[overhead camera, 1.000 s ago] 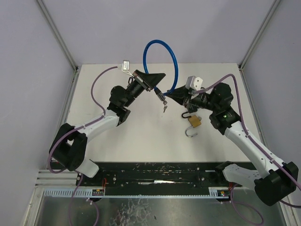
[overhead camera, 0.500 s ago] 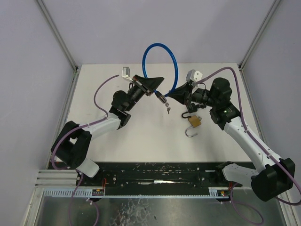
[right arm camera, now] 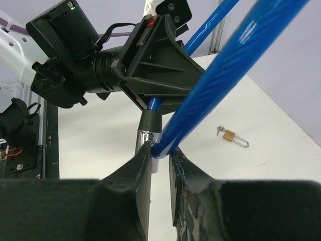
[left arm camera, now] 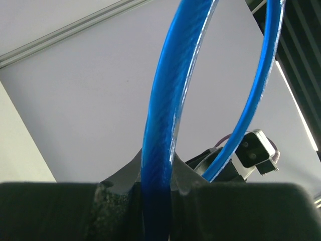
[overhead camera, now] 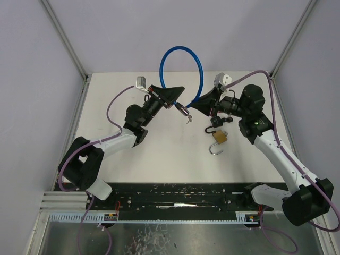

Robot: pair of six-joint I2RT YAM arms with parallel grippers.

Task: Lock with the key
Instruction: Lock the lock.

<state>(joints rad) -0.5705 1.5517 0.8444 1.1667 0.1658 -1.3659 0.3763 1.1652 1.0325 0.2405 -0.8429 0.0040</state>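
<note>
Top external: blue cable (overhead camera: 180, 47) arches between left tool (overhead camera: 178, 96) and right tool (overhead camera: 194, 104)

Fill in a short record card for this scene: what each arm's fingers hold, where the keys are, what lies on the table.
Left fingers: closed on the blue cable lock
Right fingers: opening around the cable's other end
Keys: hanging from the lock, between the arms
Table: brass padlock lying loose, shackle open

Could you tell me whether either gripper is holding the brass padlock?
No, the brass padlock lies loose on the white table with its shackle open and nothing gripping it.
</note>
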